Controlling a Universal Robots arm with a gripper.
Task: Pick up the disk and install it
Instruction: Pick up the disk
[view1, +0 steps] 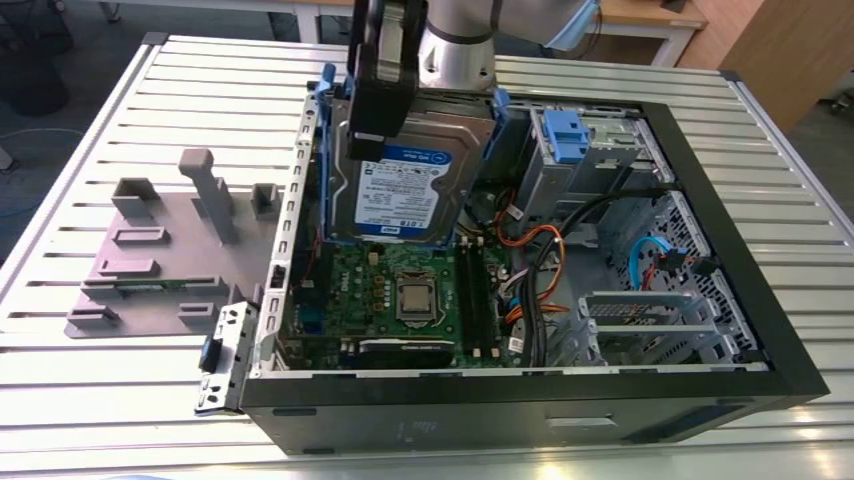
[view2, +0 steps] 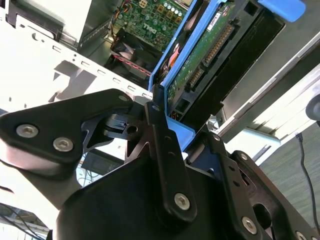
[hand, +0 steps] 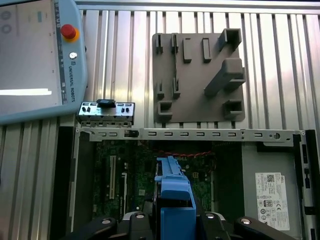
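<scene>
Exterior view: an open computer case (view1: 534, 410) lies on a slatted metal table (view1: 787, 230). Above it, the gripper (view1: 387, 120) is clamped on the upper end of the disk (view1: 400, 185). The disk hangs clear of the motherboard (view1: 400, 290), tilted, with its blue-and-white label facing the camera. Its long axis runs from the gripper at twelve o'clock down to six o'clock. The drive bay (view1: 594, 160), with its blue latch (view1: 566, 135), sits at about two o'clock from the disk, near it but not touching. A grey fixture plate (view1: 147, 270) lies outside the case at about nine o'clock.

Second wrist view: the black fingers (view2: 165, 150) of the gripper (view2: 162, 125) pinch the edge of the blue bracket (view2: 180, 37). The disk's (view2: 200, 65) green circuit-board underside stretches away from the fingers towards the inside of the case.

First wrist view: the blue bracket (hand: 175, 195) stands between the two sides of the gripper (hand: 175, 227), over the motherboard (hand: 120, 175). Beyond the case wall are the fixture plate (hand: 200, 75) and a teach pendant (hand: 35, 60).
</scene>
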